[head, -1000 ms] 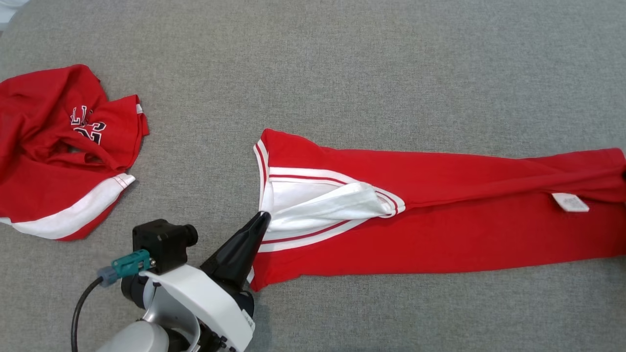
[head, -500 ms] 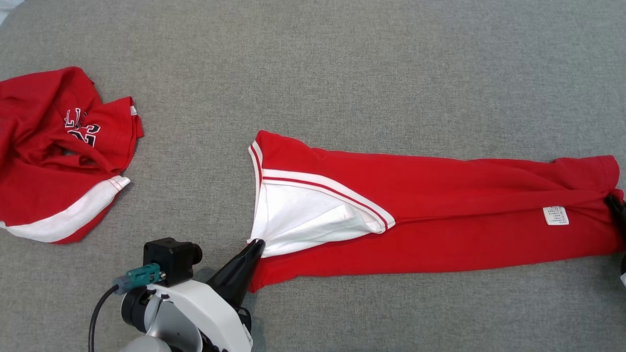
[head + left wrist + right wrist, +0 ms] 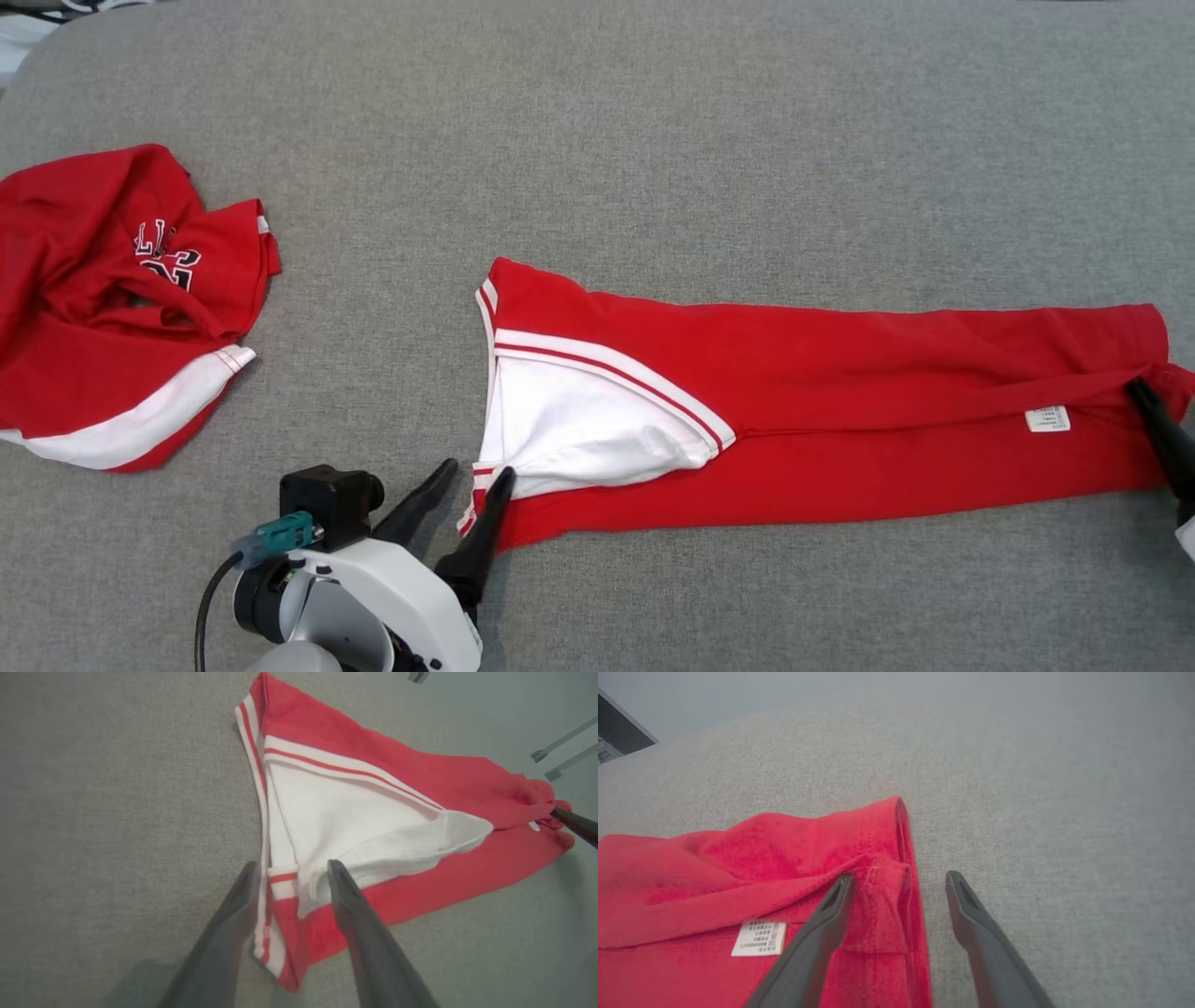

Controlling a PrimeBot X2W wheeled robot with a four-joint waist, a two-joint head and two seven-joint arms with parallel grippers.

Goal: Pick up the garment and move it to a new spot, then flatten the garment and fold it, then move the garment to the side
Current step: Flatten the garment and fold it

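Cloth surface (image 3: 653, 140), grey, spreads under everything. On it, right of centre, lies the red garment (image 3: 840, 373), folded into a long flat band. Its long axis runs left to right, with the white-trimmed opening pointing left and the hem at the right. A second red garment (image 3: 93, 308) sits crumpled at the far left, well apart. The left gripper (image 3: 479, 467) is open, fingers either side of the band's near-left corner. The right gripper (image 3: 901, 875) is also open, the hem edge lying between its fingers. A small white label (image 3: 1047, 419) shows near the hem.

The left arm (image 3: 392, 597) has a glossy white shell. Its black box (image 3: 329, 495) carries a teal plug (image 3: 275, 539) and a black cable (image 3: 203, 602). The fingers (image 3: 481, 532) are dark and tapered.
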